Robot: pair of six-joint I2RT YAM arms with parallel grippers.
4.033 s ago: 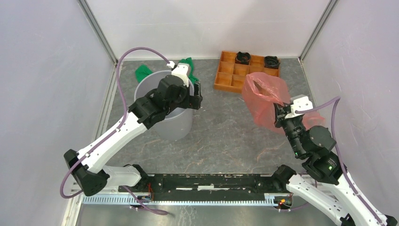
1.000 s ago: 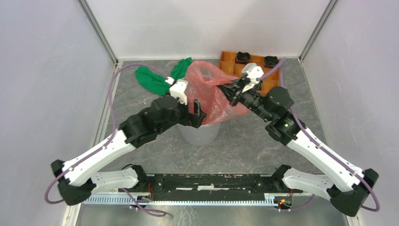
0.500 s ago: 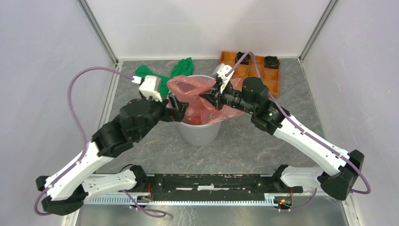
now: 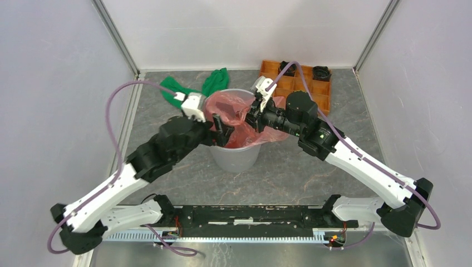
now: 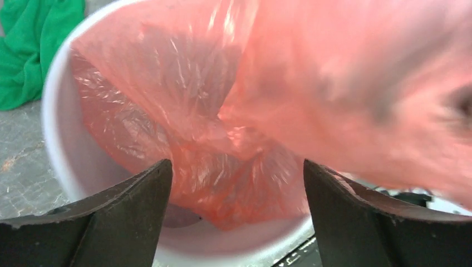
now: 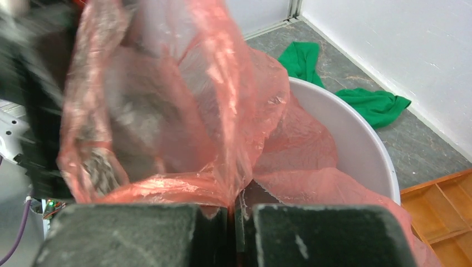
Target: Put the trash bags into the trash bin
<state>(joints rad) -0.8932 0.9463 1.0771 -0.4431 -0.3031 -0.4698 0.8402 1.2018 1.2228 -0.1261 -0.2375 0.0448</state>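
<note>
Now our right fingers (image 6: pixel 128 233) pinch the trash bag (image 4: pixel 236 125) above the trash bin (image 4: pixel 236 160); we should push it deeper with our wide-open left fingers (image 5: pixel 111 219).

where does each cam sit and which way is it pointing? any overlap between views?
Top external: fixed above and behind the bases, looking down at the table; both arms show, meeting at the trash bin.
Left wrist: over the bin, looking down into it; left gripper, open, along the bottom edge.
Right wrist: beside the bin, facing across it toward the green cloth; right gripper shut on the trash bag.
Shared: both wrist views show bag, bin, cloth.
</note>
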